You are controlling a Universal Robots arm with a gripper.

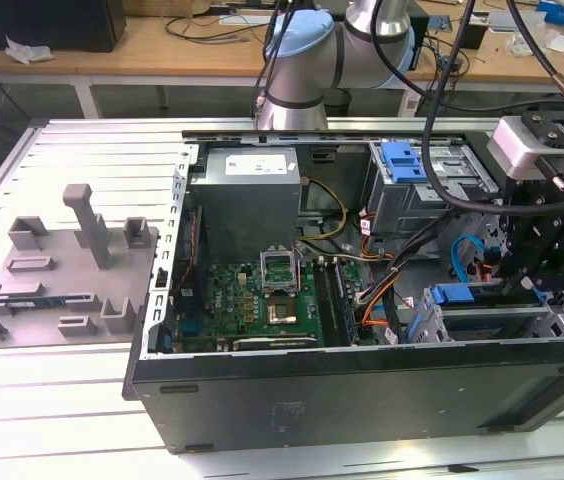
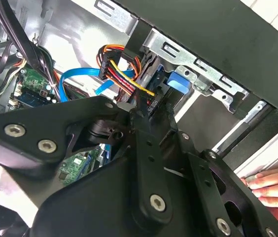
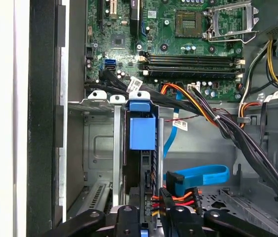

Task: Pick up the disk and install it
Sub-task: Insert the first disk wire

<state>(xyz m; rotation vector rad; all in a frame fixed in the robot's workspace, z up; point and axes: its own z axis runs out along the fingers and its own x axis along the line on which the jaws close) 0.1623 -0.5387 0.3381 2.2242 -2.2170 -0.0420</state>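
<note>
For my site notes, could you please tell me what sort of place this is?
Probably an electronics or robotics lab: an opened computer case lies on a metal table, a grey fixture beside it, and cluttered wooden workbenches stand behind.

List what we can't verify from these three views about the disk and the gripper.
- Disk: in the first wrist view its blue frame stands in the drive cage; the silver body and label are hidden by the cage rails, so full seating can't be judged.
- Gripper: fingertips cut off by the picture edge in the first wrist view, and covered by its own black linkage in the second wrist view.
- Hand: cut off by the edge in the second wrist view.
</note>
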